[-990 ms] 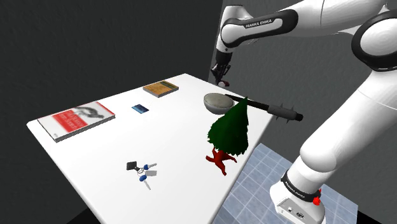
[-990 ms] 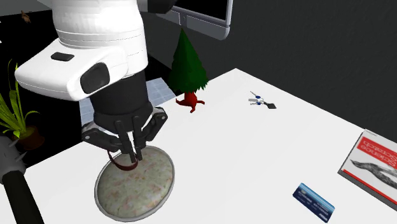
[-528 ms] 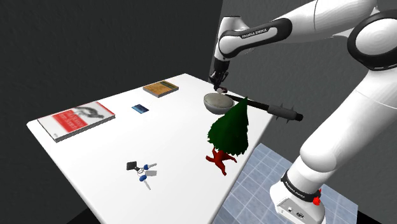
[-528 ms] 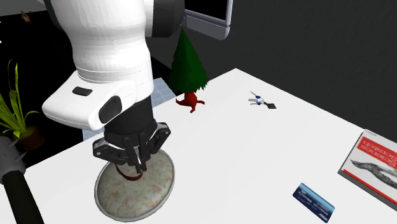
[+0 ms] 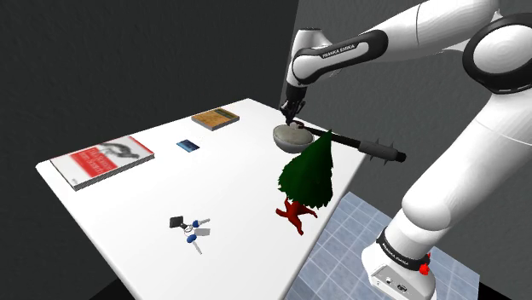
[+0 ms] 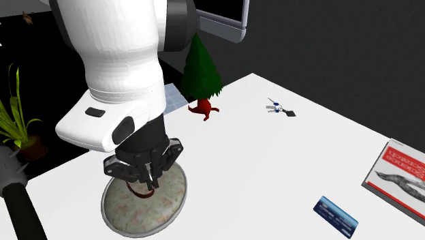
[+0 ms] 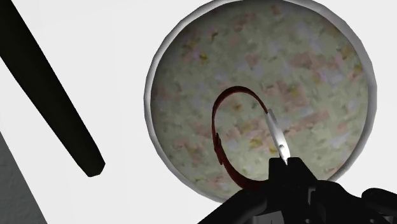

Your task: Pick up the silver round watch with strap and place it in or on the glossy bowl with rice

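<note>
**Arm lowered: watch now hangs just above the rice bowl**

Since a second ago the arm has come down, bringing the black gripper (image 6: 146,178) close over the bowl (image 6: 107,208), which sits near a corner of the white table (image 6: 272,170). Its two fingers are clamped together on the edge of the silver watch (image 7: 275,130). The dark red strap (image 7: 219,137) loops away below the case, over the speckled rice (image 7: 286,63). The wrist view puts the watch inside the bowl's rim, but toward one side, not over the middle.

The likely trouble lies in the release. Because the watch is gripped edge-on, it may roll or tip as the fingers part, and the springy strap could carry it over the nearby rim. Pushing lower risks pressing into the rice and nudging the bowl toward the black rod (image 7: 44,89) lying beside it.
</note>
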Motion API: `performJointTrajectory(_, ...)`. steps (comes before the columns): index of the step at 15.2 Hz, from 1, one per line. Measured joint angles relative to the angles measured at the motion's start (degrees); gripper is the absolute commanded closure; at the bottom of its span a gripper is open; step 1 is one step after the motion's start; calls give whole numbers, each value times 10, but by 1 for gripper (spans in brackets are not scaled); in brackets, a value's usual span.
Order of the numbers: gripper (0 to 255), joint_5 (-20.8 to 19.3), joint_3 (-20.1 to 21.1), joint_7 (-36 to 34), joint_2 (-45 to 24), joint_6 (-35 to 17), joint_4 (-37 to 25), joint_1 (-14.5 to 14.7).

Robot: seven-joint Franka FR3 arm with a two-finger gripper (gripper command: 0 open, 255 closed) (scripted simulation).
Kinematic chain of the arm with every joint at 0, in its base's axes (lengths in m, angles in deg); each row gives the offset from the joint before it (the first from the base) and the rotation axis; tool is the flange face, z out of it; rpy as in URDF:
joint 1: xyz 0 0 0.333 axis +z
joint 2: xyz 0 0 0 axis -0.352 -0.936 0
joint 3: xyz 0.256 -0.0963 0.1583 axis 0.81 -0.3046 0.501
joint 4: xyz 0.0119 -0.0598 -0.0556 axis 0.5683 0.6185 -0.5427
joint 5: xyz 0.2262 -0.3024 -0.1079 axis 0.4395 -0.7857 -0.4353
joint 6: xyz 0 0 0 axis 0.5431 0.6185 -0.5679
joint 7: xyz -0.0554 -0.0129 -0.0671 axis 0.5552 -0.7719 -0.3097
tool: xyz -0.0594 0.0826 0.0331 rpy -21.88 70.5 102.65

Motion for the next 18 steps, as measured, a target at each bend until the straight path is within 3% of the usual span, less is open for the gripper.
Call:
performJointTrajectory(2, 255, 0, 0, 0, 0, 0, 0, 0)
performJointTrajectory(3, 0, 0, 0, 0, 0, 0, 0, 0)
performJointTrajectory(9, 0, 0, 0, 0, 0, 0, 0, 0)
performJointTrajectory(13, 0, 5, 2, 3, 17, 52, -35, 2)
performJointTrajectory(18, 0, 7, 2, 5, 26, 69, -44, 2)
